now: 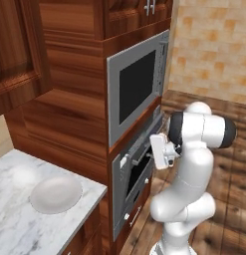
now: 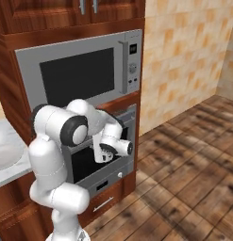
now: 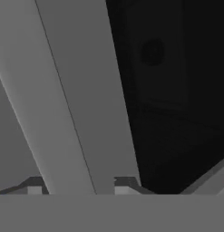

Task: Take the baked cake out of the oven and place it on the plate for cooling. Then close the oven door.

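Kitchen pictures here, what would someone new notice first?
Probably the white robot arm bent toward the oven, its gripper at the top of the oven door; in the hand view the fingertips straddle a grey bar. Next, the big grey microwave above it, and the white plate on the marble counter to the left.

Matt grey steel oven (image 2: pixel 122 123), glossy wood cabinets (image 1: pixel 69 89), veined marble counter (image 1: pixel 15 224), seemingly glazed plate (image 1: pixel 56 193)

Arm (image 2: pixel 56 155) reaching to oven (image 2: pixel 104 150) — microwave (image 2: pixel 80 70) above.
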